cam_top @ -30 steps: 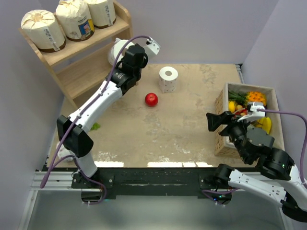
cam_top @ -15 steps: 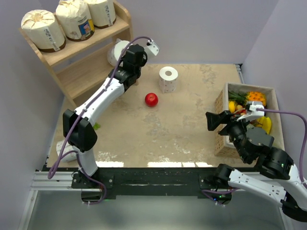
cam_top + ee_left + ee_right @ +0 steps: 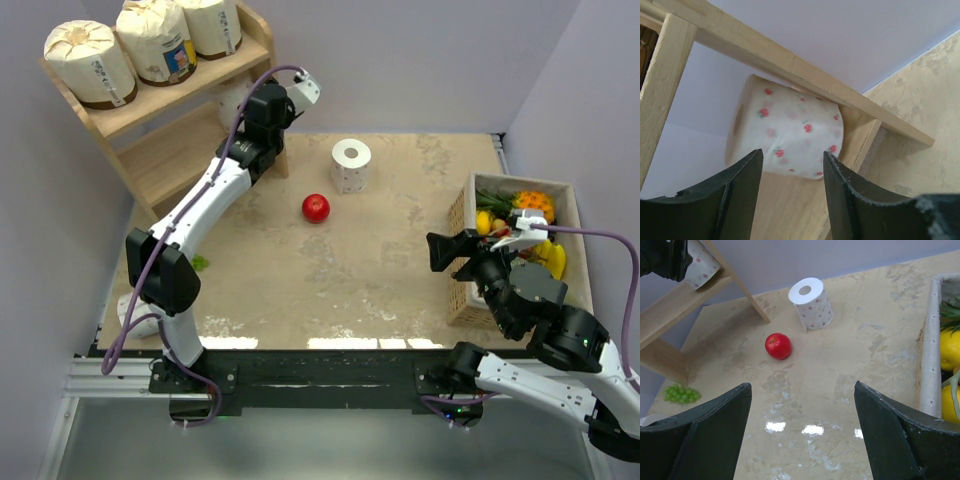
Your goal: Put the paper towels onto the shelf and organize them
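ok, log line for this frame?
left gripper: open, facing dotted roll on shelf | right gripper: open | standing roll: on table

Shelf roll [image 3: 790, 132]: blurred in wrist view, lower rim behind fingers [image 3: 730, 195]. Rightmost wrapped roll [image 3: 213, 25] cut by frame top. White thing [image 3: 128, 308], worktop's left edge, half behind left arm [image 3: 155, 275]: unidentifiable.

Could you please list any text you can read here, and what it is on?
Nothing can be read.
Left wrapped roll: dark vertical print, too small.
Middle wrapped roll: blue and brown label, too small.
Right wrapped roll: dark print, too small.
Standing white roll: red dots only, no text.
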### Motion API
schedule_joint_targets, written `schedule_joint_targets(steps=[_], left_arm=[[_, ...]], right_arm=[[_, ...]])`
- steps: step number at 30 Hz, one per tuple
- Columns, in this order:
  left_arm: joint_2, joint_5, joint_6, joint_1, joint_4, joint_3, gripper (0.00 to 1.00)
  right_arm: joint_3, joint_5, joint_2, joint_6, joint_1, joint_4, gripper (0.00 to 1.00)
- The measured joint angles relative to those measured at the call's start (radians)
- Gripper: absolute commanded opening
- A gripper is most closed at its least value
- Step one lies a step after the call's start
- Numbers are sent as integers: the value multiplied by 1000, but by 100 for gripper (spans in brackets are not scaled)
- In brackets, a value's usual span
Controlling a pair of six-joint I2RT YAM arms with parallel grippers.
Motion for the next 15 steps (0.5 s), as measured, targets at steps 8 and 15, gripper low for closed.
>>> schedule_joint_targets(steps=[8, 15], left_arm=[[-2, 4, -6, -23, -9, 28, 60], [-61, 48, -78, -117, -51, -1, 58]], right_arm=[[-2, -2, 1, -3, 0, 8, 88], [-3, -30, 34, -4, 0, 27, 88]])
